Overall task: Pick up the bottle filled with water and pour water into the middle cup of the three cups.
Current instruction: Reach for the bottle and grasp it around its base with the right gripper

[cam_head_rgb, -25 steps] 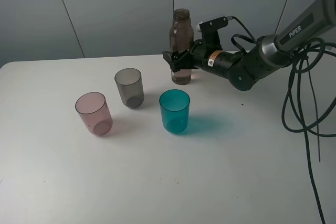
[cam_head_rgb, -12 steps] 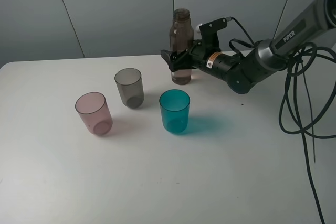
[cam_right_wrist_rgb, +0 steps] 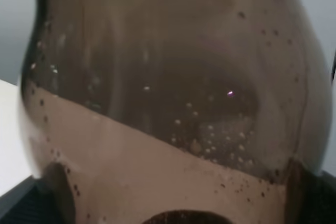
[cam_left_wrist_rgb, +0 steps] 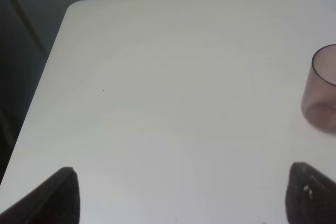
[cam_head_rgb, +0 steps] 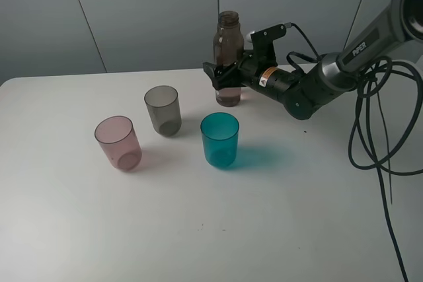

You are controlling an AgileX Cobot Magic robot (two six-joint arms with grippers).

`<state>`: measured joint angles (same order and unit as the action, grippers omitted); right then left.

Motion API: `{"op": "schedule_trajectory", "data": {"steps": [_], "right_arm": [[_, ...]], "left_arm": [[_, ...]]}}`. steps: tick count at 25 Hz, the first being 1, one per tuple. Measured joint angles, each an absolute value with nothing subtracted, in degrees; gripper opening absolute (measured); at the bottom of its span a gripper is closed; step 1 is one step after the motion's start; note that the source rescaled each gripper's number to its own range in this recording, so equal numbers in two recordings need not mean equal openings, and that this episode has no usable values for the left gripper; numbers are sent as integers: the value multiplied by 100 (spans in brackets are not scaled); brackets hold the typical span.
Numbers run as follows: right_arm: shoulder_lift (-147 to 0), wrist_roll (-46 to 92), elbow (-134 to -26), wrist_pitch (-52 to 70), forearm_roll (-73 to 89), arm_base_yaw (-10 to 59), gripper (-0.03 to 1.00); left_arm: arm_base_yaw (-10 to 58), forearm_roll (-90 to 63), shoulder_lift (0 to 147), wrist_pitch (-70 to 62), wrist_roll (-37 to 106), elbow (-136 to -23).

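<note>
exterior high, upper middle: right gripper (cam_head_rgb: 222,75) jaws apart around the bottle (cam_head_rgb: 228,37). i'd squeeze square and firm, keep it upright, then head for the middle cup (cam_head_rgb: 163,111).

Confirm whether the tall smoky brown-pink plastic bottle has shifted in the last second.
No. The bottle stands upright on the same spot, with the same gap behind the teal translucent plastic tumbler.
</note>
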<state>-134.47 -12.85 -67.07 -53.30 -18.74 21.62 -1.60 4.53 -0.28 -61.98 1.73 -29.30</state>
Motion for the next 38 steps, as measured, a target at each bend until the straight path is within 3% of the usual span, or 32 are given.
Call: {"op": "schedule_trajectory", "data": {"steps": [38], "right_arm": [[-13736, -1229, -7097, -5328, -2029, 2191, 100]], "left_arm": [[-160, 453, -28, -6198, 173, -2930]]}}
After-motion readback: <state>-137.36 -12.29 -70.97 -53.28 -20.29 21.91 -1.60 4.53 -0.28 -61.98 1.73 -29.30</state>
